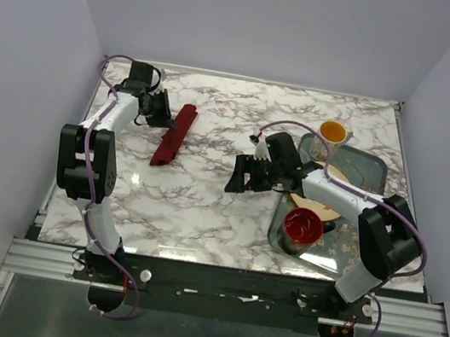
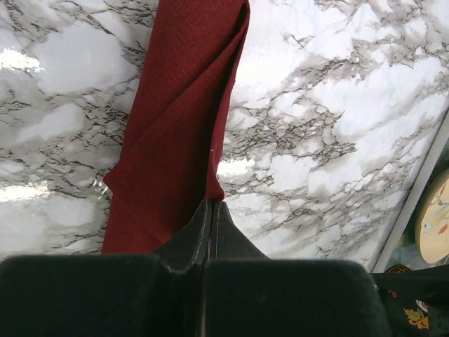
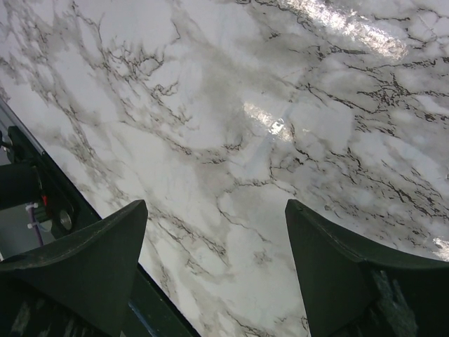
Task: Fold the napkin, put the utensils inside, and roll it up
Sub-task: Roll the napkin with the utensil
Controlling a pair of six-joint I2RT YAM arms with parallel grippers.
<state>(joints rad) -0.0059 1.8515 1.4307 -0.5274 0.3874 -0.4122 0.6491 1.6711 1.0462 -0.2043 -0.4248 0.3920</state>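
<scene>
- Our left claw (image 2: 212, 207), shut at the napkin (image 2: 175, 126)'s lower edge, could drag its fold apart.
- Our right claw (image 3: 216, 270), wide, sits too far to steady it.

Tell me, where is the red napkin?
In the top view the napkin lies as a folded strip on the marble table, far left, beside the left jaws.

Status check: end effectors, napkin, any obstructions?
Left end effector shut, tips at napkin edge. Right end effector open over table. Napkin folded into narrow strip, fork not visible. Nothing in the way.
</scene>
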